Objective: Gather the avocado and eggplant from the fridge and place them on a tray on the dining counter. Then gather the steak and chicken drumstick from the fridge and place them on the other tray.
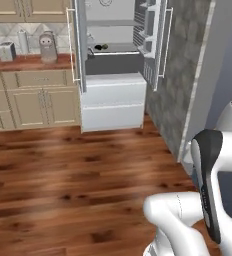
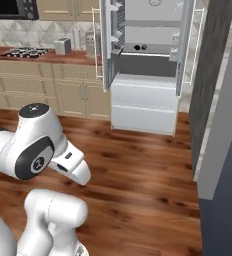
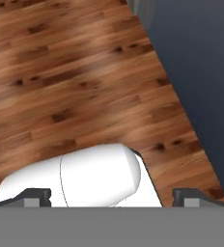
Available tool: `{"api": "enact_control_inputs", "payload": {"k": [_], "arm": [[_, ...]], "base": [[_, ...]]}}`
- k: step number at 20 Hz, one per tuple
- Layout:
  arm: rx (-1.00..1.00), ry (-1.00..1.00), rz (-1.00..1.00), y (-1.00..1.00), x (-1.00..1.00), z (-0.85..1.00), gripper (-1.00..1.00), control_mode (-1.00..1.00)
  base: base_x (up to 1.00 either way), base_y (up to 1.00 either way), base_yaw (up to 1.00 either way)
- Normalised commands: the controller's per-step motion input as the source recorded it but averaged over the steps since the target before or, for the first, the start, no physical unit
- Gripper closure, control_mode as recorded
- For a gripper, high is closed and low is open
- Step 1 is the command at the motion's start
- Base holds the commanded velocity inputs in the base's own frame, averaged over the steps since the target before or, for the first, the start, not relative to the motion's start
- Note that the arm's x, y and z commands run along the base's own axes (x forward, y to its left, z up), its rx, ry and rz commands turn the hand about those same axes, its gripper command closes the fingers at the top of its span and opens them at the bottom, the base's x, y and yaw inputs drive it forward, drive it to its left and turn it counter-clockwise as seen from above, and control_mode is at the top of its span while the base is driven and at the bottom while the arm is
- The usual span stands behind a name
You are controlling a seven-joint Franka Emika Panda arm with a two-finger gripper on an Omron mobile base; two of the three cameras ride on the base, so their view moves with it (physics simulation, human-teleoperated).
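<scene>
Left of the fridge (image 1: 113, 75) runs the kitchen bench (image 1: 28, 62) with a toaster (image 1: 6, 51). The fridge stands open, and small dark items (image 1: 101, 47), likely the avocado and eggplant though too small to tell, lie on its lowest shelf. The gripper (image 3: 111, 198) points at the wooden floor (image 3: 61, 72), well short of the fridge, tips wide apart and empty. Judged step: approach; next, drive closer and reach in.
</scene>
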Motion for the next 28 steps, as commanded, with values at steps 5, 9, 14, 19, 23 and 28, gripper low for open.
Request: {"api": "enact_control_inputs", "payload": {"k": [5, 9, 14, 19, 23, 28], "arm": [[0.00, 0.00, 0.00, 0.00, 0.00, 0.00, -1.00, 1.00], [0.00, 0.00, 0.00, 0.00, 0.00, 0.00, -1.00, 1.00], [0.00, 0.00, 0.00, 0.00, 0.00, 0.00, -1.00, 1.00], [0.00, 0.00, 0.00, 0.00, 0.00, 0.00, -1.00, 1.00], [0.00, 0.00, 0.00, 0.00, 0.00, 0.00, -1.00, 1.00], [0.00, 0.00, 0.00, 0.00, 0.00, 0.00, -1.00, 1.00]], "base": [[1.00, -0.39, 0.06], [1.00, -0.39, 0.07], [1.00, -0.37, 0.06], [1.00, -0.34, 0.05], [1.00, -0.25, 0.03], [0.98, -0.25, 0.02]]}}
